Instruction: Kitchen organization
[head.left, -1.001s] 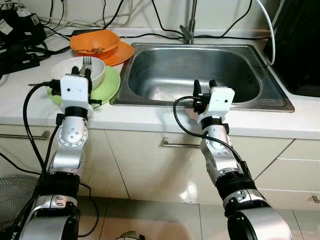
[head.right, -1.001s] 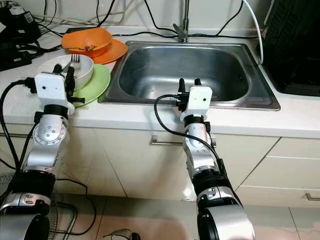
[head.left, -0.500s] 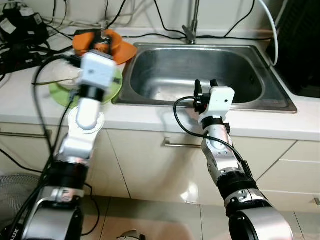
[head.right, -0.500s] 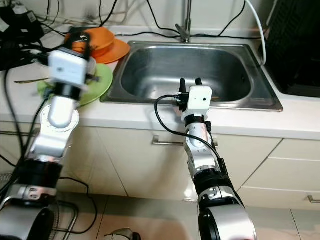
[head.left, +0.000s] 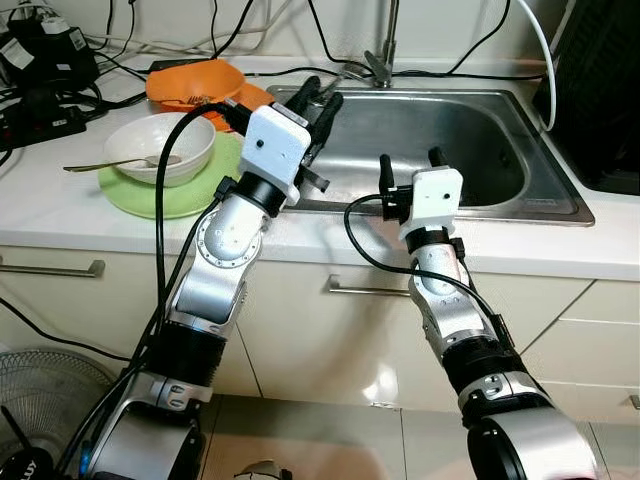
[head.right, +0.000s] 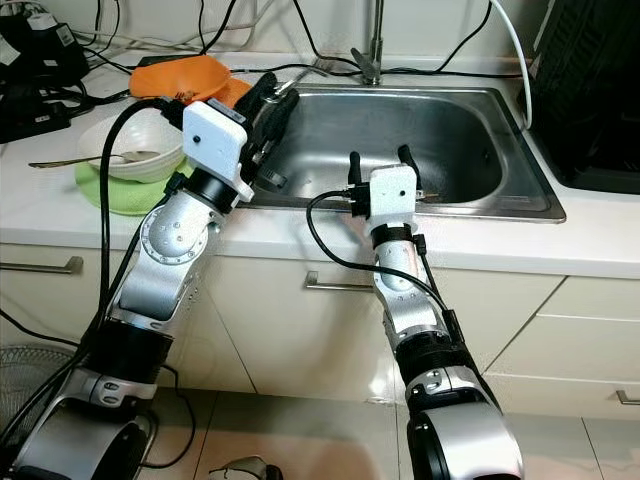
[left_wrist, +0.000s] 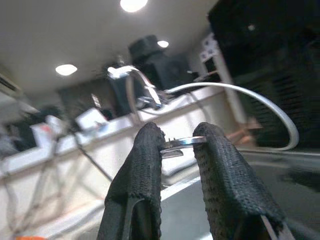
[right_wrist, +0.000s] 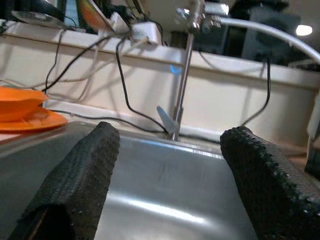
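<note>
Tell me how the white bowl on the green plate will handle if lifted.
The white bowl looks glazed and rigid, so probably slippery to pinch and breakable. The spoon lies loose in it, handle overhanging the rim, so it may slide or tip out. The green plate beneath, seemingly separate, should not lift with it.

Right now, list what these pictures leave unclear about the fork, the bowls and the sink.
- Fork: in the left wrist view the left tool pinches a thin metal piece; its fingers hide the rest.
- Orange bowl: in the left eye view, contents too small to tell.
- White bowl: its inside is unreadable; a utensil rests across it.
- Sink: the left arm covers its near-left corner.
</note>
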